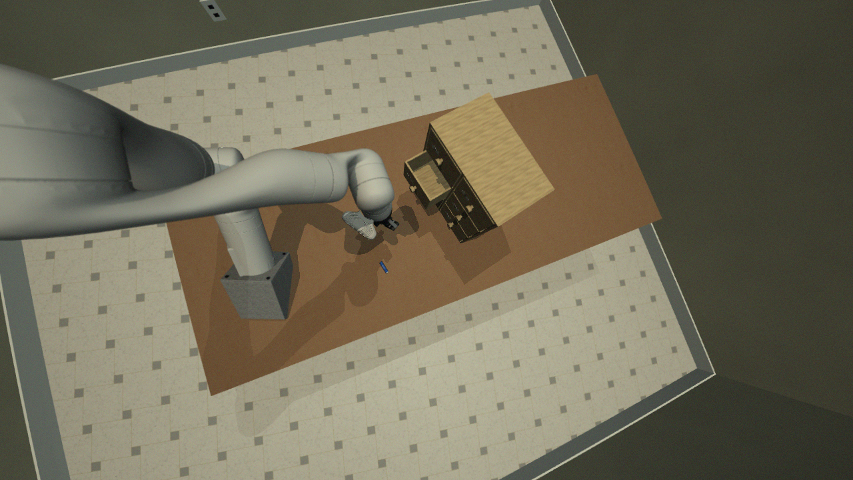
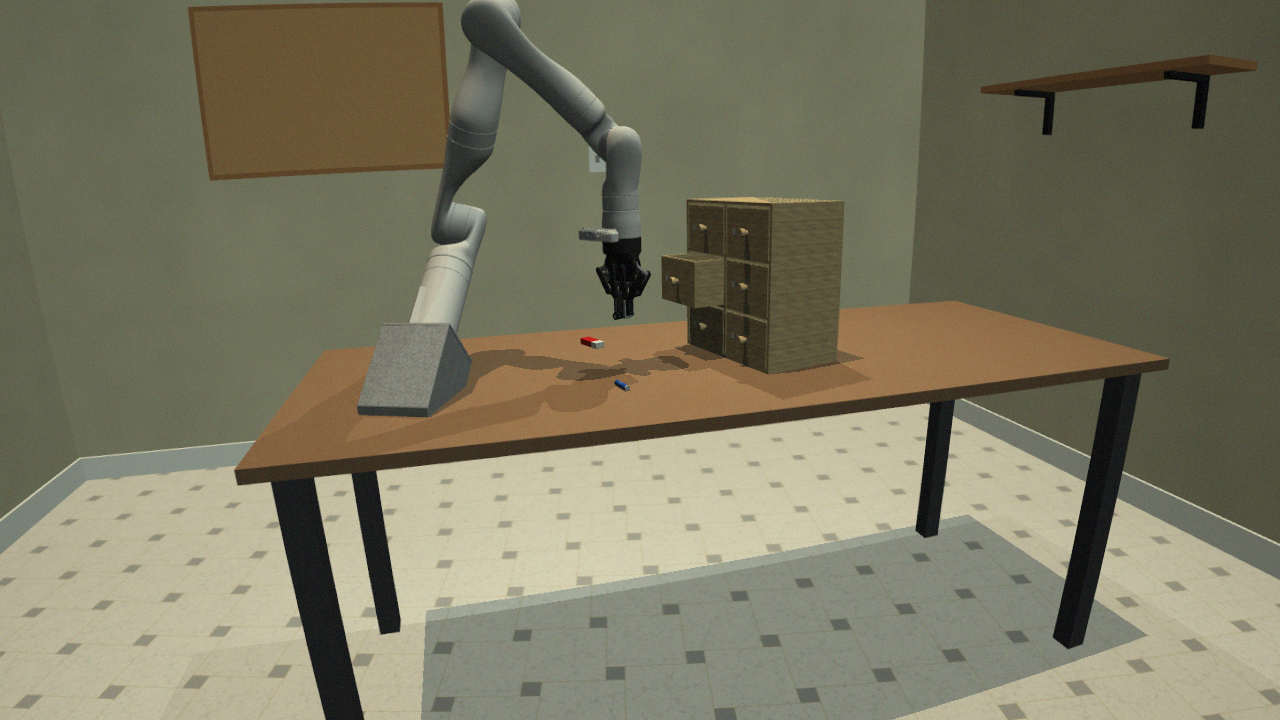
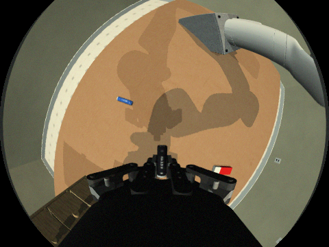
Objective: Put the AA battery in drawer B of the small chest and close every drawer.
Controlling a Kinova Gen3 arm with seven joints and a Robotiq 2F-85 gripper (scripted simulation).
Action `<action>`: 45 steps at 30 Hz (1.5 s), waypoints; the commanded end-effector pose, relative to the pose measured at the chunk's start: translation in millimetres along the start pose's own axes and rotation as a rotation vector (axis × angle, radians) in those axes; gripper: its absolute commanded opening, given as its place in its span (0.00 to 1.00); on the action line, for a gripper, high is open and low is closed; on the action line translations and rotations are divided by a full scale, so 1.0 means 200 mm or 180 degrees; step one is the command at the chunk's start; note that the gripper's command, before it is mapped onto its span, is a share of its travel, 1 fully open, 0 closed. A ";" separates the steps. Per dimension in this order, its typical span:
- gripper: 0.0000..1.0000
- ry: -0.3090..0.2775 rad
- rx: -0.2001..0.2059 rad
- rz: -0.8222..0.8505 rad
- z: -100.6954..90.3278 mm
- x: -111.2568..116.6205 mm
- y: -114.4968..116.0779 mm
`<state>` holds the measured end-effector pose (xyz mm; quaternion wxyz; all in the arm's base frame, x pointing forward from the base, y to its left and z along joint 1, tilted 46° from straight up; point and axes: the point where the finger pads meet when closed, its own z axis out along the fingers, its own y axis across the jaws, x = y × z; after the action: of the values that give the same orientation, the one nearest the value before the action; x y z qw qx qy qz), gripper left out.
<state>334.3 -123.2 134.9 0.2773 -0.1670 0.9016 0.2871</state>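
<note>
In front of the wood-grained chest (image 1: pixel 492 158) (image 2: pixel 805 277) (image 3: pixel 58 214), the gripper (image 1: pixel 390 223) (image 2: pixel 623 313) (image 3: pixel 162 160) pinches a black cylindrical battery (image 2: pixel 618 314) (image 3: pixel 162 159), its middle-left drawer (image 1: pixel 430 179) (image 2: pixel 678 280) jutting boxily

The arm (image 1: pixel 298 176) (image 2: pixel 556 85) (image 3: pixel 257 33) arches over, jaws downward, nearly closed.

AA battery: a dark cylinder (image 2: pixel 618 314) (image 3: pixel 162 160) with pale lettering, too small for me to read; it is pinched in the closed gripper (image 1: pixel 390 223) (image 2: pixel 624 307) (image 3: pixel 162 168), held roughly level in the air above the table, in front of the chest and apart from it.
Small chest: wooden (image 1: pixel 492 158) (image 2: pixel 805 286) (image 3: pixel 68 206), pale-topped with darker fronts, upright on the table, two columns of three drawers with light knobs.
Drawer B: I can't read the letters; one drawer (image 1: pixel 418 183) (image 2: pixel 680 280), middle row, left column from the exterior side, juts out, open-topped and roughly level; the other five look pushed in.
</note>
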 end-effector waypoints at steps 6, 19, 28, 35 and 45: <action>0.09 0.0028 0.0023 0.0345 0.00 -0.03 -0.03; 0.09 0.0026 0.0026 0.0900 0.00 -0.07 -0.06; 0.09 0.0025 0.0026 0.1068 0.00 -0.09 -0.07; 0.09 0.0025 0.0026 0.1082 0.00 -0.09 -0.07; 0.09 0.0025 0.0026 0.1082 -0.03 -0.09 -0.07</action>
<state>352.3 -131.5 141.9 0.2204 -0.0140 0.9188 0.3271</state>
